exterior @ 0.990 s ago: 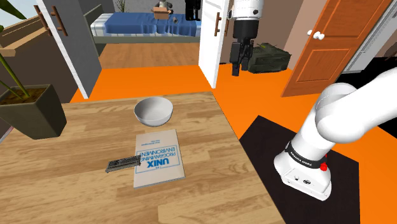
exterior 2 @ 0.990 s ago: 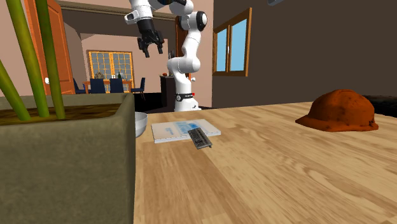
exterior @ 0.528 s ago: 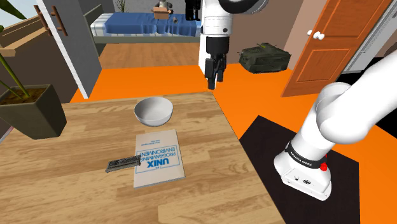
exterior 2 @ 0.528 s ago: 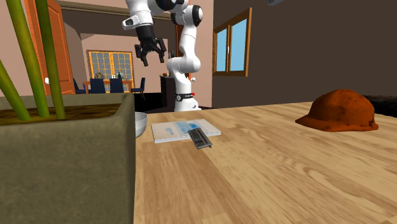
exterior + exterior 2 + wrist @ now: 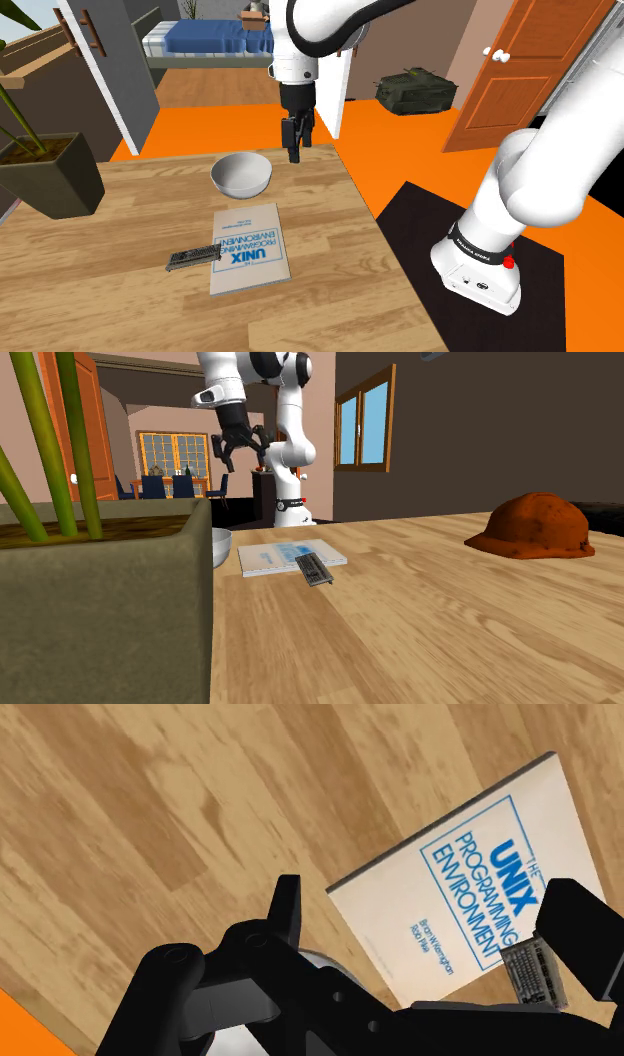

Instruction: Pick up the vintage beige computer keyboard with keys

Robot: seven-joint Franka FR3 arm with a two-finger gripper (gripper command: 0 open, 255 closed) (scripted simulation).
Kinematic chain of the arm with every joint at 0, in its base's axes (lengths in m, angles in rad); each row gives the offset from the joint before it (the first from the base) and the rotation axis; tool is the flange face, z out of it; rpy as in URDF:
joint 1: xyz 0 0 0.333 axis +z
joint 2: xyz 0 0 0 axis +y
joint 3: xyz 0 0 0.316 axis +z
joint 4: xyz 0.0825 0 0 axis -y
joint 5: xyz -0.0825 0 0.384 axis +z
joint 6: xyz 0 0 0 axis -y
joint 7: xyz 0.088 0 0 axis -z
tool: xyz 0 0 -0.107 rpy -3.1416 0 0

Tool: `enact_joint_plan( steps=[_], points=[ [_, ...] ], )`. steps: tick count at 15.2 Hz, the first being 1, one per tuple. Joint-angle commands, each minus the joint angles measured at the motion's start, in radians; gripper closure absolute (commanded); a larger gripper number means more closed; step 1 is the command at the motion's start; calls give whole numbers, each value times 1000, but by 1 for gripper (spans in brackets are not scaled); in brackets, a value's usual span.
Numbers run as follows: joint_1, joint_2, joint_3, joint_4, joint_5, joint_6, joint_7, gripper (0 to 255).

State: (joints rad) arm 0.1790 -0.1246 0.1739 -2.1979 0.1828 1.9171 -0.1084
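Note:
The keyboard (image 5: pixel 193 256) is a small, dark grey-beige slab lying flat on the wooden table (image 5: pixel 120 300), touching the edge of a white UNIX book (image 5: pixel 250 248) on the shoulder view's left. My gripper (image 5: pixel 296 150) hangs open and empty well above the table's far edge, just to the right of a white bowl (image 5: pixel 241 175) in the shoulder view. It is far from the keyboard. In the second exterior view the keyboard (image 5: pixel 316 569) lies in front of the book (image 5: pixel 290 555), with the gripper (image 5: pixel 238 452) high behind them. The wrist view has the keyboard (image 5: pixel 535 974) close to one finger (image 5: pixel 585 934), beside the book (image 5: pixel 470 894).
A potted plant (image 5: pixel 50 175) stands at the table's left side in the shoulder view, and its pot (image 5: pixel 100 602) looms close in the second exterior view. A rust-red hat (image 5: pixel 535 524) lies on the table's right there. Orange floor (image 5: pixel 400 150) lies beyond the table.
The gripper has swung left and down in the shoulder view, from over the orange floor to above the table's far edge beside the bowl. Its fingers stay apart. Nothing on the table moved.

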Motion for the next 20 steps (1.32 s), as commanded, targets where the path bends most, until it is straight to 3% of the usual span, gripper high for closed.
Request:
enact_joint_plan(
  steps=[1, 11, 20],
  points=[
    [18, 74, 22, 39, -7, 38, 0, 0],
    [114, 415, 93, 300, -101, 123, 6, 0],
    [240, 729, 119, 620, -210, 113, 6, 0]
  ],
)
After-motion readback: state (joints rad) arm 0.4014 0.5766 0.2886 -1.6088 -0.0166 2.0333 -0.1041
